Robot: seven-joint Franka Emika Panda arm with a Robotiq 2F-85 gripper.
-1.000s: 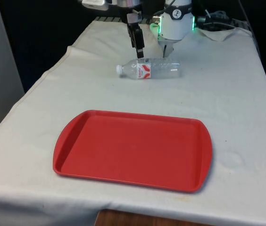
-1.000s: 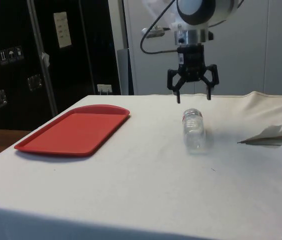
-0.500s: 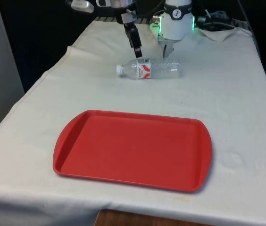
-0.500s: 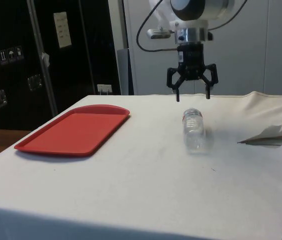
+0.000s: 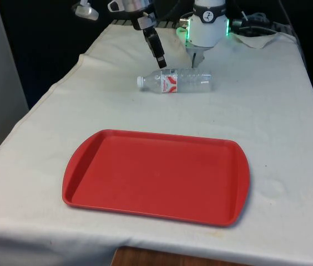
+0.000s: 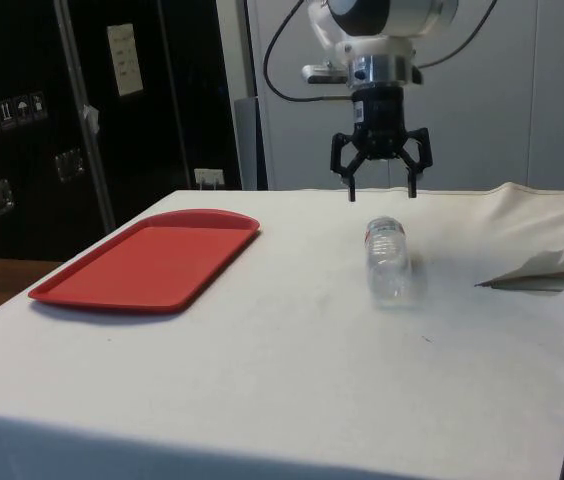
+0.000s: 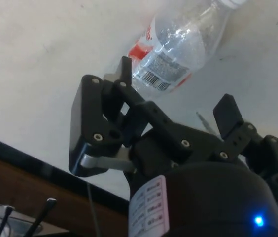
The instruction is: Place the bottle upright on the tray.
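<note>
Toward the far end of the counter (image 5: 289, 127), a clear plastic water bottle (image 5: 174, 81) with a red-and-white label lay on its side on the white cloth, its white cap pointing to the front view's left. Just above it hung the pincer (image 6: 379, 190), fingers spread wide and holding nothing, clear of the bottle with a visible gap in the side view. From the wrist view the fingers (image 7: 124, 74) stood to either side of the labelled middle of the bottle (image 7: 181, 47), roughly across its width. A red tray (image 5: 156, 176) sat well apart from the bottle, at the near end of the counter, with nothing on it.

By my reading the step in hand was the approach to the grasp; the bottle was not yet touched. The next move would call for lowering the open pincer so the fingers straddle the round body, then closing on it firmly enough that the smooth, light plastic does not roll or slip away. After that the bottle would need turning from lying to standing before being set down on the tray's flat floor
</note>
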